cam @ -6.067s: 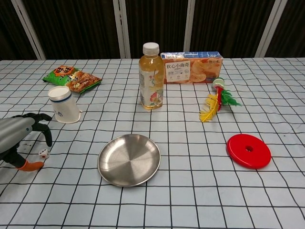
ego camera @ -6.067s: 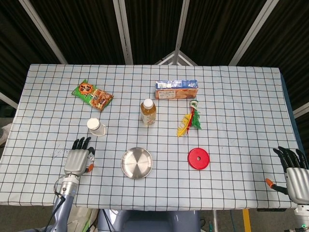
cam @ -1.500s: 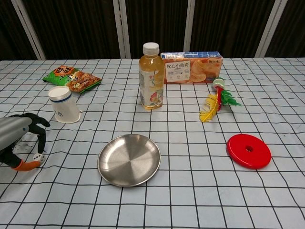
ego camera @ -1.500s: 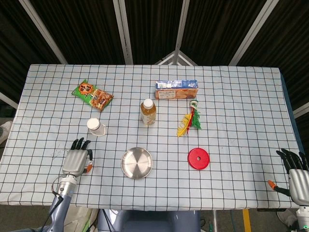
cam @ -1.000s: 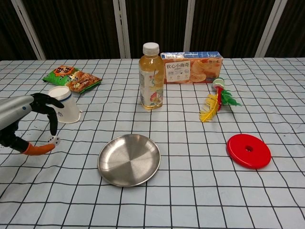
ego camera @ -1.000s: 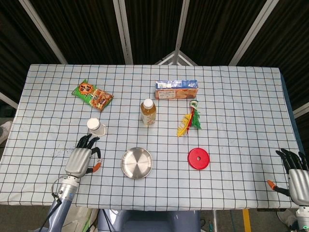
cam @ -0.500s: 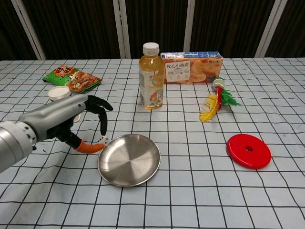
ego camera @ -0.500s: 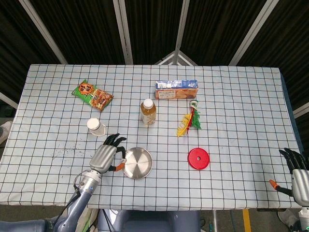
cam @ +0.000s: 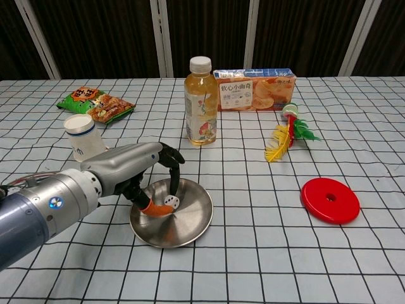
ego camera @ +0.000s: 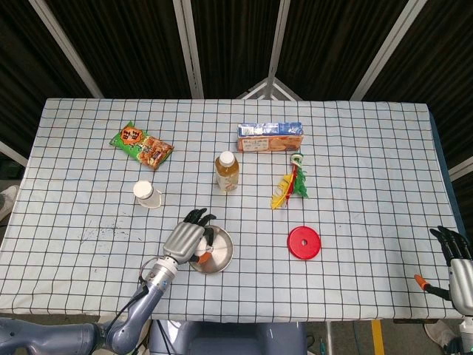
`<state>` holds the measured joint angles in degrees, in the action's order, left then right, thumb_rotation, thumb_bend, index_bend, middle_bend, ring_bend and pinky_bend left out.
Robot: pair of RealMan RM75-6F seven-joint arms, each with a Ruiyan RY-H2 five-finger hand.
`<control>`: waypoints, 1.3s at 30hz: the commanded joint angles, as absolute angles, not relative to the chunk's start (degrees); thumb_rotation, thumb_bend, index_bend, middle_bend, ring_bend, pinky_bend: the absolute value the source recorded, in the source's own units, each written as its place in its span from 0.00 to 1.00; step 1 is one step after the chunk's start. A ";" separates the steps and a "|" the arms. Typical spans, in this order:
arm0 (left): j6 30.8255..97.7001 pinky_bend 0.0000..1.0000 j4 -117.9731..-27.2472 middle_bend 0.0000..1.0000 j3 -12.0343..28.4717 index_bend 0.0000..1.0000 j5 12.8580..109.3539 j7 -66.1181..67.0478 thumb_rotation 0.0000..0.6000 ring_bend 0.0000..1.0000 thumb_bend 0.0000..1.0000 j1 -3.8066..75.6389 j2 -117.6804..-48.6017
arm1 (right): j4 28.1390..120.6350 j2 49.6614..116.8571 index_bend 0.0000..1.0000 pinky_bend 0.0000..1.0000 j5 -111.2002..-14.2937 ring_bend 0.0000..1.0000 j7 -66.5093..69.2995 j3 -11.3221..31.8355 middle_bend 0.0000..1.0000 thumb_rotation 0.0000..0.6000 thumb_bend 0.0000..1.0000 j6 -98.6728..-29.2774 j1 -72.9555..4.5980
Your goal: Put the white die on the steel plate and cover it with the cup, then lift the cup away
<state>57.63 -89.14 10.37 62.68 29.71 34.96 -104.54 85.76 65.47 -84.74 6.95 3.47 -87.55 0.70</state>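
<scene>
Left hand [cam: 142, 177]: pinches the die [cam: 169, 202] low over the plate [cam: 190, 218], ready to set it down.
Right hand [ego camera: 458, 270]: idle at the table's edge, fingers apart, nothing in it.
Cup [cam: 81, 137]: upside down, behind the plate, waiting.

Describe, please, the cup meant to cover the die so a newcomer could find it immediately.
Start at the tall juice bottle near the table's middle, then look toward the left edge, past the steel plate. The white paper cup stands there upside down, just nearer than the orange and green snack bag. It is the only plain white, tapered thing on the table.
</scene>
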 commanded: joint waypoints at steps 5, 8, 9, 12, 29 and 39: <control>58.34 0.05 -88.98 0.14 10.11 0.56 59.98 33.53 1.00 0.00 0.45 35.90 -105.24 | 85.56 65.48 0.17 0.00 -84.60 0.13 7.17 3.45 0.14 1.00 0.06 -87.27 0.67; 58.68 0.05 -88.88 0.13 9.89 0.46 59.54 34.64 1.00 0.00 0.44 36.14 -105.34 | 85.58 65.50 0.17 0.00 -84.66 0.13 7.15 3.44 0.14 1.00 0.06 -87.29 0.67; 58.73 0.05 -88.84 0.12 9.80 0.42 59.38 35.00 1.00 0.00 0.42 36.21 -105.34 | 85.59 65.48 0.17 0.00 -84.65 0.13 7.15 3.45 0.14 1.00 0.06 -87.33 0.69; 58.49 0.05 -88.80 0.07 9.29 0.36 58.01 37.16 1.00 0.00 0.32 36.70 -105.18 | 85.53 65.48 0.17 0.00 -84.51 0.13 7.17 3.48 0.14 1.00 0.06 -87.23 0.69; 62.32 0.05 -98.83 0.01 9.81 0.09 61.52 35.59 1.00 0.00 0.14 34.83 -95.20 | 85.82 64.97 0.17 0.00 -84.55 0.13 7.64 3.74 0.14 1.00 0.06 -87.88 0.92; 67.63 0.05 -103.46 0.00 9.42 0.11 66.34 34.74 1.00 0.00 0.14 31.06 -79.29 | 88.52 64.02 0.17 0.00 -86.49 0.13 6.15 3.41 0.14 1.00 0.06 -90.05 1.50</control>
<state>66.97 -102.99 8.88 65.89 34.84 31.68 -81.86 88.41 64.10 -86.40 6.26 3.46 -89.96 1.43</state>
